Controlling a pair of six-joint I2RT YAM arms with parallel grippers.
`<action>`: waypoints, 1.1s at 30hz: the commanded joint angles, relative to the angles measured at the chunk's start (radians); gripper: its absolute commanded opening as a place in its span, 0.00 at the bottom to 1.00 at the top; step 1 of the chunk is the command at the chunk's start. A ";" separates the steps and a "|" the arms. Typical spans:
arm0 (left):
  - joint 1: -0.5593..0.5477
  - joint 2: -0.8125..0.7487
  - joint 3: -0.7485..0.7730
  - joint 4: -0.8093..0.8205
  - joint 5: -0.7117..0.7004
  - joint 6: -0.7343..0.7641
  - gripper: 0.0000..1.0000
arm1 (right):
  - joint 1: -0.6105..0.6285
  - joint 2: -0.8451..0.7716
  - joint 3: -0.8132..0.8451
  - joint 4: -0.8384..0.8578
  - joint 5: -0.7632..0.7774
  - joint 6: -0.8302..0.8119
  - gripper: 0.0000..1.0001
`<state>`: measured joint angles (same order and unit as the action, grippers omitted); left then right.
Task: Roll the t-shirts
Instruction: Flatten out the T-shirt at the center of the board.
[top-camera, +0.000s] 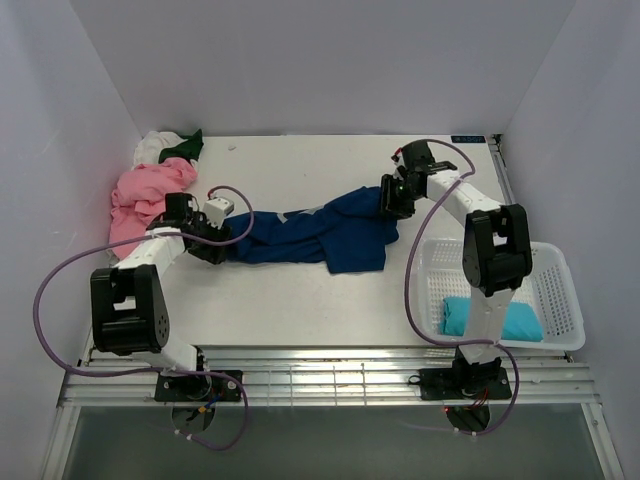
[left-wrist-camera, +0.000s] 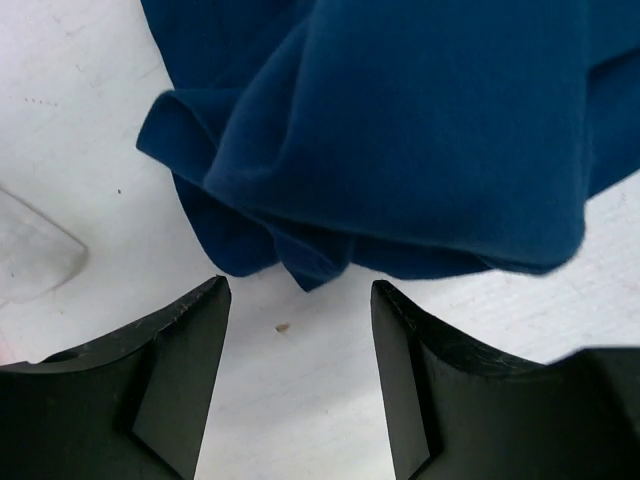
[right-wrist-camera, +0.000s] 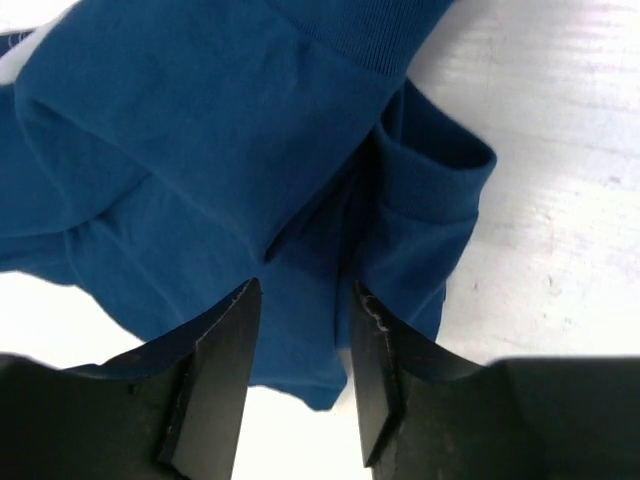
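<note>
Starting at the far left of the overhead view, you have a crumpled pink cloth t-shirt (top-camera: 135, 205) heaped on the white counter (top-camera: 300, 300). A white cloth t-shirt (top-camera: 153, 148) and a dark green cloth t-shirt (top-camera: 185, 147) are bunched behind it, too rumpled for you to make out their shapes.

Your left tool (left-wrist-camera: 300, 300) has its fingers apart with bare counter between them. One end of the dark blue cloth t-shirt (top-camera: 320, 235) lies just at the mouth of that gap. The shirt is stretched out, twisted, across the middle of the counter.

Your right tool (right-wrist-camera: 305, 300) sits over the shirt's other end, fingers apart, with blue folds showing through the gap.

At the right, a white plastic mesh basket (top-camera: 565, 290) holds a teal cloth t-shirt (top-camera: 455, 318), partly hidden behind the right arm.
</note>
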<state>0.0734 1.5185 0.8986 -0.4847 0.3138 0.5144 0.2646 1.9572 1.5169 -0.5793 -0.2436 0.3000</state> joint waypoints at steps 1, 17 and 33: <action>-0.032 0.022 0.034 0.090 -0.051 0.001 0.69 | 0.018 0.031 0.077 0.049 0.002 -0.047 0.45; -0.092 0.074 0.092 0.129 -0.076 -0.016 0.63 | 0.065 0.115 0.147 0.044 0.055 -0.174 0.41; -0.090 0.068 0.204 0.095 -0.100 -0.008 0.13 | 0.009 -0.036 0.275 0.064 -0.037 -0.096 0.08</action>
<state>-0.0193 1.6573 1.0565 -0.3874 0.2253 0.4904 0.3027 2.0480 1.7180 -0.5438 -0.2428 0.1867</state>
